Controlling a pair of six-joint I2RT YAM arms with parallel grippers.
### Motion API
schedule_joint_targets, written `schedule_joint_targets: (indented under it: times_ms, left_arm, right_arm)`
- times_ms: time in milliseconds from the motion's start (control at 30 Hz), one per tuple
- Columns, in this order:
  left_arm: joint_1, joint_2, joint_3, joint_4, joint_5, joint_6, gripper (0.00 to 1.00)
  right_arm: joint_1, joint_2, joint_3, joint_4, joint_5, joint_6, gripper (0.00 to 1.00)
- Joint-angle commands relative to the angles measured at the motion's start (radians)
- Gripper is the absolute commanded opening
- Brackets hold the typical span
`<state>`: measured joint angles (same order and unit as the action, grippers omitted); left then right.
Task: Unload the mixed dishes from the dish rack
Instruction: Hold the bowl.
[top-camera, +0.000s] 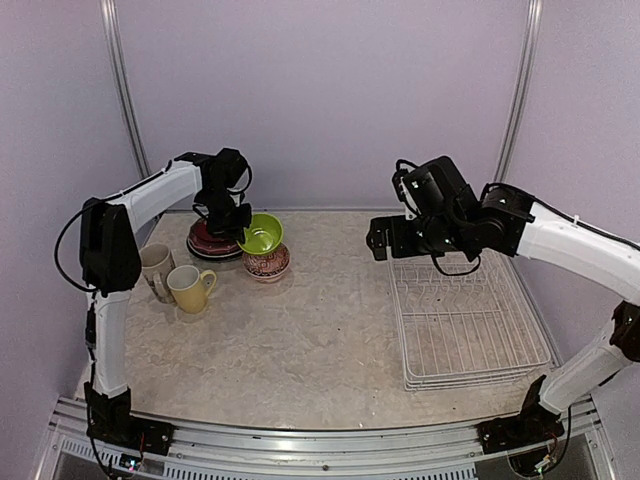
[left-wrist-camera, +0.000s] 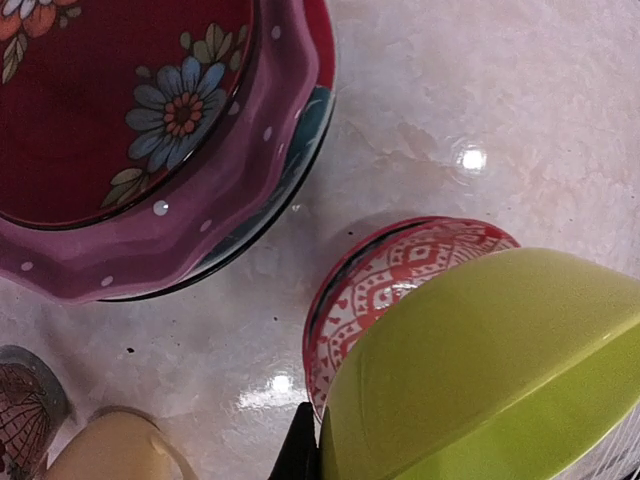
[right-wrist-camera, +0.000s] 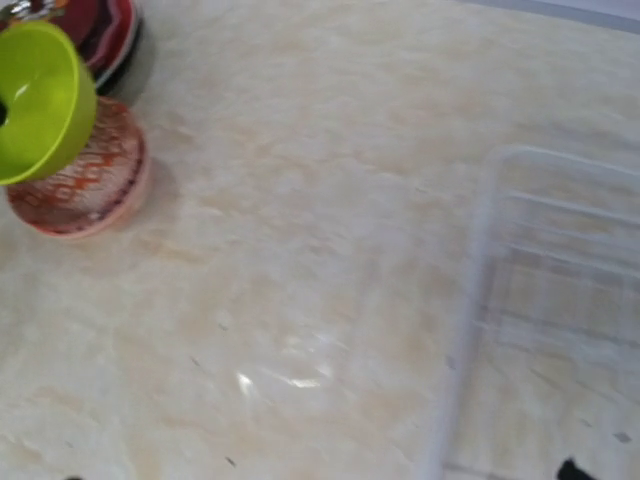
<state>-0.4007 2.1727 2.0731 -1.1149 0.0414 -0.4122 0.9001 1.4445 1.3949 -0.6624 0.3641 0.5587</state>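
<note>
Two mugs, a cream mug (top-camera: 155, 265) and a yellow mug (top-camera: 190, 287), are standing side by side near the left edge of the marbled table (top-camera: 330, 340). Just behind them a stack of plates (top-camera: 208, 241) is sitting. The overhead camera is giving only a partly blocked view of it, while the left wrist camera is showing painted daisies on the dark red top plate (left-wrist-camera: 110, 100) and its dotted, scalloped purple rim.

The left gripper (top-camera: 240, 225) is clamping the rim of the lime-green bowl (top-camera: 260, 235) and holding it tilted over the red-patterned bowl (top-camera: 267, 265). Whether the two bowls are touching I cannot tell.

The right gripper (top-camera: 377, 240) is hanging with its jaws spread wide and gripping nothing, over the far left corner of the white wire dish rack (top-camera: 465, 320). The rack is lying at the right of the table, well apart from the dishes. The right wrist camera is catching only its blurred corner.
</note>
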Motion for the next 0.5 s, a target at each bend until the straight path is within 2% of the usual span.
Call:
schedule_joint_targets:
  times_ms: [0, 67, 267, 367, 467]
  left_arm:
    - [-0.005, 0.075, 0.054, -0.07, -0.011, 0.025, 0.0]
    - [-0.006, 0.086, 0.05, -0.061, 0.0, 0.023, 0.03]
    - [-0.006, 0.106, 0.061, -0.067, 0.006, 0.017, 0.2]
    - [-0.008, 0.095, 0.059, -0.073, -0.006, 0.016, 0.38]
    - [-0.01, 0.04, 0.056, -0.086, -0.022, 0.019, 0.52]
  right_arm:
    - [-0.009, -0.111, -0.085, -0.071, 0.071, 0.039, 1.0]
    - [-0.011, -0.159, -0.111, -0.07, 0.073, 0.057, 1.0]
    - [-0.011, -0.228, -0.141, -0.046, 0.08, 0.071, 1.0]
    - [-0.013, -0.231, -0.123, -0.045, 0.091, 0.043, 1.0]
    - [-0.018, -0.226, -0.089, -0.036, 0.104, -0.001, 1.0]
